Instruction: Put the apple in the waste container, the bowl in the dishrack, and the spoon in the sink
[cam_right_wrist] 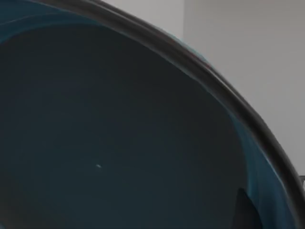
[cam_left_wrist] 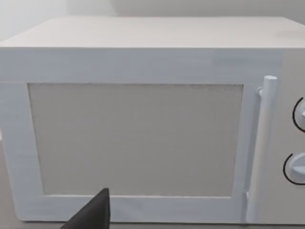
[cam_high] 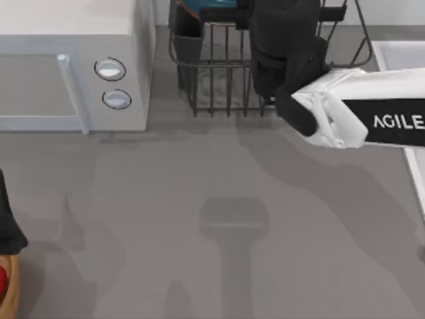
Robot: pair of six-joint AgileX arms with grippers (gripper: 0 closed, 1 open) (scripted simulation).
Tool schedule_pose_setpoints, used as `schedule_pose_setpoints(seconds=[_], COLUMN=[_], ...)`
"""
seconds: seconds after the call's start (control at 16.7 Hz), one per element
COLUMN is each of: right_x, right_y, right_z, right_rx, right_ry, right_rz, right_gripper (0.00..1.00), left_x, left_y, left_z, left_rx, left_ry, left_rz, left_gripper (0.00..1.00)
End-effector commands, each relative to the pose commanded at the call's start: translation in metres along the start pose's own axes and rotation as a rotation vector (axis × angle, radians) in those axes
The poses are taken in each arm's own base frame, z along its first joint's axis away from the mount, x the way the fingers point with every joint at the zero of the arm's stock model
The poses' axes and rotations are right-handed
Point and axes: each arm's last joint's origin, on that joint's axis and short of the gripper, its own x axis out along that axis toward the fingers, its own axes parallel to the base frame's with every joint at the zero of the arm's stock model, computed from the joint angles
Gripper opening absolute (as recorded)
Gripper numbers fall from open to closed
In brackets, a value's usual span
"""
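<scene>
Right arm, white w/ black AgileX lettering, reaches in from the table's right edge to the back edge; its black wrist and right gripper [cam_high: 282,46] sit over the black wire dishrack [cam_high: 219,80] of upright bars. Can't tell whether that pincer is released or clenched.

The large round bowl [cam_right_wrist: 119,133], teal-blue inside w/ a dark rim, is right up against the right wrist cam; from above a sliver of teal shows at the rack's back, by its dark rectangular utensil cup [cam_high: 188,40].

White microwave [cam_high: 73,63] w/ two round knobs stands at the back-left corner, just beside the rack.

Pale white-grey sink [cam_high: 398,56], straight raised rim, at the right edge behind the arm.

Left gripper [cam_high: 8,229]: dark, at the left edge, near the front; grip state can't tell. One black fingertip [cam_left_wrist: 93,212] faces the microwave door.

Small bright-red apple [cam_high: 2,279] lies in the tan wood-brown waste container [cam_high: 12,292] at the front-left corner.
</scene>
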Motion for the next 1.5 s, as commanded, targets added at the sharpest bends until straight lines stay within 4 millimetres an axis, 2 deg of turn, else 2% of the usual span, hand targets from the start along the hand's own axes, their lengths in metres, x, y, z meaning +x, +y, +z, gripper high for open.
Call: schedule_pose_setpoints(seconds=[0.78,1.38,1.5], right_x=[0.0,-0.0006,-0.0065], right_y=[0.0,0.0008,-0.0025], right_z=[0.0,0.0002,0.0049], right_rx=[0.0,0.0,-0.001], right_ry=[0.0,0.0,0.0], right_rz=[0.0,0.002,0.006], right_gripper=[0.98,1.0,1.0], left_x=[0.0,0.0,0.0], left_y=[0.0,0.0,0.0], left_z=[0.0,0.0,0.0], left_rx=[0.0,0.0,0.0], left_ry=[0.0,0.0,0.0], left_rz=[0.0,0.0,0.0], left_gripper=[1.0,1.0,1.0])
